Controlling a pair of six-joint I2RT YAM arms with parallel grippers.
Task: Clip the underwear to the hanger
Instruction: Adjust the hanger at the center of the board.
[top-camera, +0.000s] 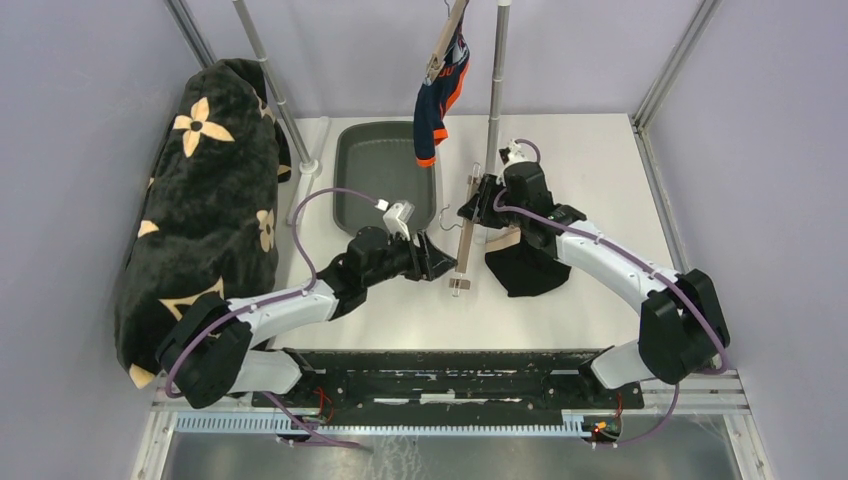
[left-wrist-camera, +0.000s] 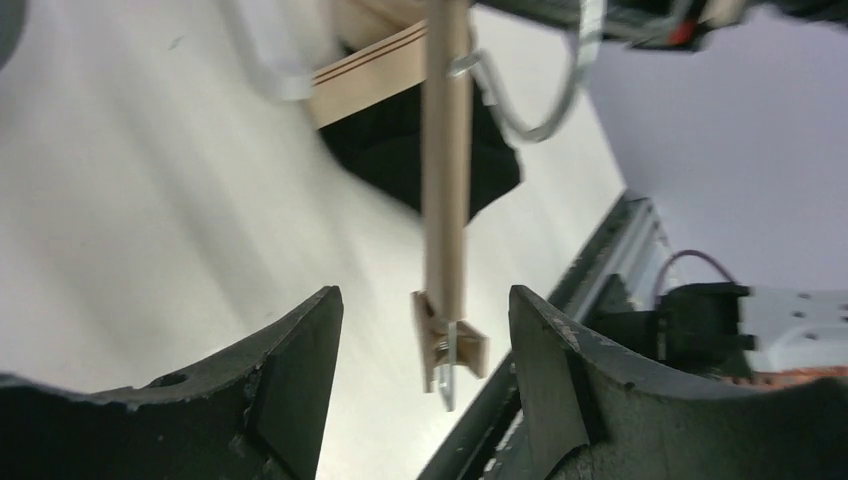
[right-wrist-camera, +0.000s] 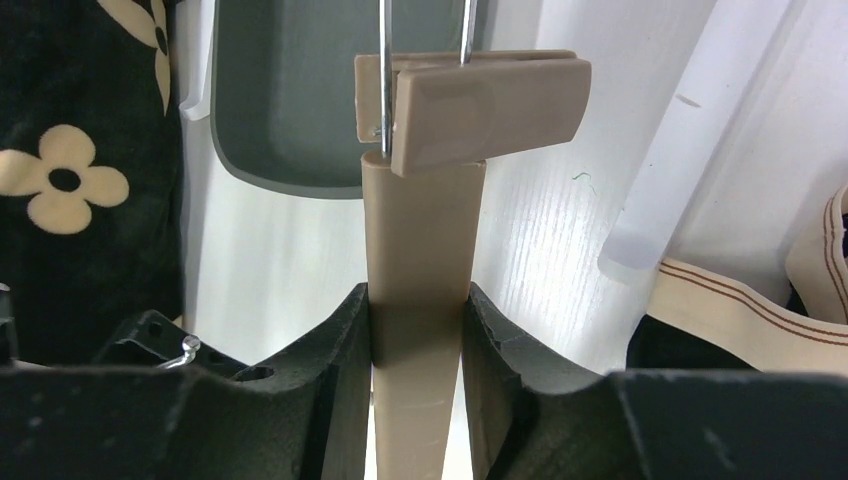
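A beige wooden hanger (top-camera: 464, 240) with a metal hook lies over the white table, and my right gripper (top-camera: 480, 198) is shut on its bar near the far end. In the right wrist view the bar (right-wrist-camera: 425, 220) is squeezed between the fingers, with one clip (right-wrist-camera: 480, 105) just beyond. The black underwear (top-camera: 527, 268) with a beige waistband lies on the table under the right arm. My left gripper (top-camera: 444, 265) is open beside the hanger's near end. The near clip (left-wrist-camera: 452, 345) hangs between its fingertips without touching them.
A grey tray (top-camera: 352, 170) sits at the back of the table. A navy and orange garment (top-camera: 440, 95) hangs clipped above it beside a metal pole (top-camera: 497, 70). A black flower-patterned blanket (top-camera: 205, 200) is draped along the left side.
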